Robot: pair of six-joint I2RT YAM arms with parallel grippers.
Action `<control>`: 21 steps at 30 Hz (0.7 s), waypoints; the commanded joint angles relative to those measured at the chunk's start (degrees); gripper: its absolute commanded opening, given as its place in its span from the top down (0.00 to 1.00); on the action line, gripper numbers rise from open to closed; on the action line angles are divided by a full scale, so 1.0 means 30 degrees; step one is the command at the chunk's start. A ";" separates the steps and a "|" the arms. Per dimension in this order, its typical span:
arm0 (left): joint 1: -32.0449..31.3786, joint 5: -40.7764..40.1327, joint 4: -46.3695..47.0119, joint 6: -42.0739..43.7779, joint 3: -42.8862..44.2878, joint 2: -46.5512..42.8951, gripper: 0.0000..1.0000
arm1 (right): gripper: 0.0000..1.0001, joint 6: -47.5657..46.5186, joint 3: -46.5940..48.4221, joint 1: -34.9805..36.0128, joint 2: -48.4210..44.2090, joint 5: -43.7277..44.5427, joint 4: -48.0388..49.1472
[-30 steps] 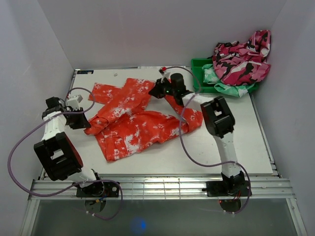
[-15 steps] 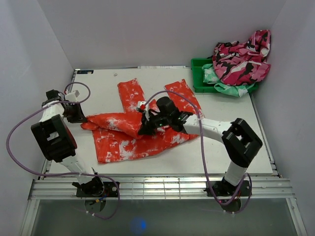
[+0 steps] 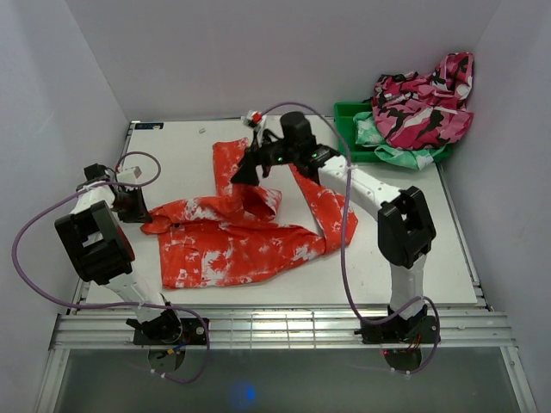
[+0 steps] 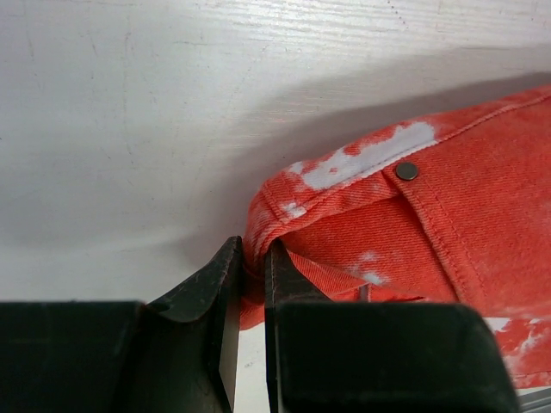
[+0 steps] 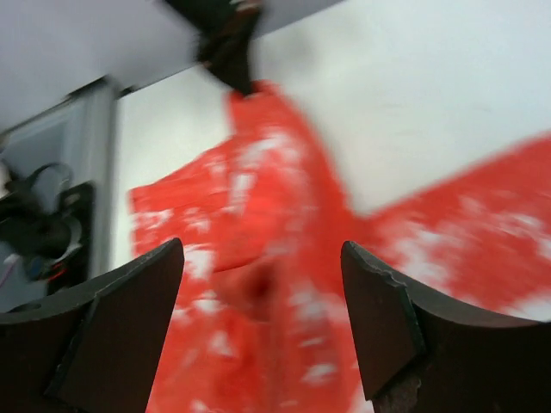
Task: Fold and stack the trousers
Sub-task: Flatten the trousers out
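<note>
From above, the right hand (image 3: 244, 170) has left the middle of the trousers (image 3: 232, 241) and swung to the far side, over one leg. The two legs now splay apart on the counter (image 3: 172, 142), with a fold heaped between them. Spreading seems still under way and folding not begun. The left hand (image 3: 131, 203) sits at the waist corner. There are one pair of trousers, two arms, and one green bin (image 3: 347, 120) with two other garments.

In the left wrist view, the left hand (image 4: 254, 258) is clamped on the trousers' (image 4: 448, 224) waistband edge, and one rivet (image 4: 407, 170) shows.

In the blurred right wrist view, the right hand (image 5: 260, 258) gapes wide with nothing between its fingers. The trousers (image 5: 275, 198) lie beyond it.
</note>
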 commanded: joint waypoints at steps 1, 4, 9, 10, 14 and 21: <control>0.0067 0.0234 0.0326 0.0375 -0.0075 -0.1006 1.00 | 0.21 0.1994 0.2639 -0.3333 0.1862 0.1574 0.0677; 0.0067 0.0234 0.0356 0.0404 -0.0016 -0.0742 1.00 | 0.21 0.1235 0.4142 -0.3955 0.3973 0.3356 0.0702; 0.0067 0.0146 0.0473 0.0462 -0.0075 -0.0537 1.00 | 0.19 0.1290 0.7247 -0.4103 0.7284 0.6646 0.2428; 0.0067 0.0146 0.0473 0.0492 -0.0075 -0.0478 1.00 | 0.18 0.1436 0.7745 -0.4074 0.7840 0.7521 0.2663; 0.0067 0.0466 0.0385 0.0346 0.0071 -0.0273 1.00 | 0.15 0.1730 1.0325 -0.3869 1.1117 0.8787 0.3103; 0.0067 0.1346 -0.0200 -0.0211 0.0422 -0.0214 1.00 | 0.06 0.2107 1.0501 -0.3108 1.3789 1.1452 0.5068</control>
